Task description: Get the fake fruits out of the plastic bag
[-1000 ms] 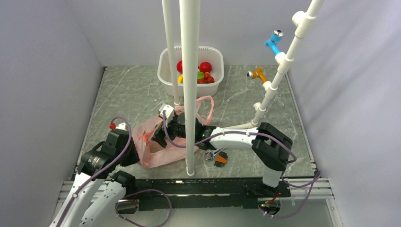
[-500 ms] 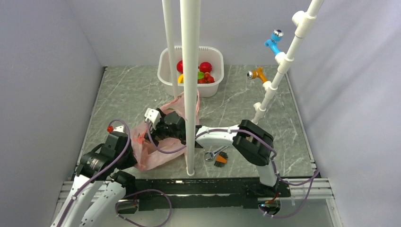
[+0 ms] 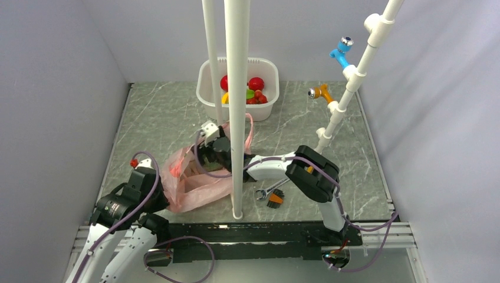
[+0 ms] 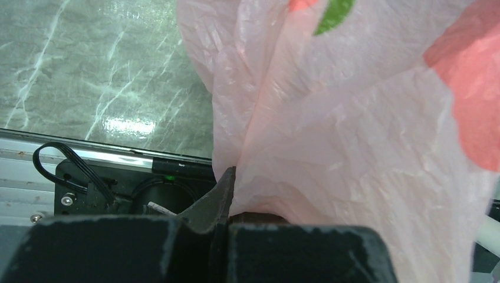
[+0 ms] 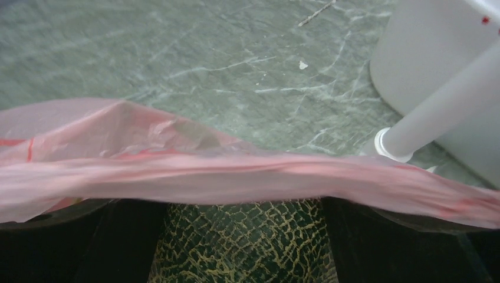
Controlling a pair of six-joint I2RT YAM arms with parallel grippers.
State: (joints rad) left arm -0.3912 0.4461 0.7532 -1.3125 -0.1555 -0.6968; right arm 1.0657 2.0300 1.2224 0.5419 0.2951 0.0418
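The pink plastic bag (image 3: 187, 180) lies crumpled at the near left of the table. My left gripper (image 3: 160, 193) is shut on its near edge, and the film bunches at the closed jaws in the left wrist view (image 4: 227, 194). My right gripper (image 3: 206, 154) is at the bag's mouth. In the right wrist view its dark fingers (image 5: 127, 242) are shut on a dull-green netted ball (image 5: 242, 242), with bag film (image 5: 236, 177) draped across just above it. Several fake fruits (image 3: 255, 84), red, green and yellow, lie in the white tub (image 3: 206, 94) at the back.
Two white vertical poles (image 3: 237, 118) stand mid-table, one right beside my right wrist; a pole base (image 5: 392, 144) shows close ahead. A wrench and an orange-handled tool (image 3: 271, 194) lie near the front. A slanted white pipe rack (image 3: 348, 88) with blue and orange hooks stands at the right.
My right gripper moved left into the bag, then back toward the far side. The bag's mouth has bunched and lifted with it. My left arm has shifted slightly nearer, still gripping.
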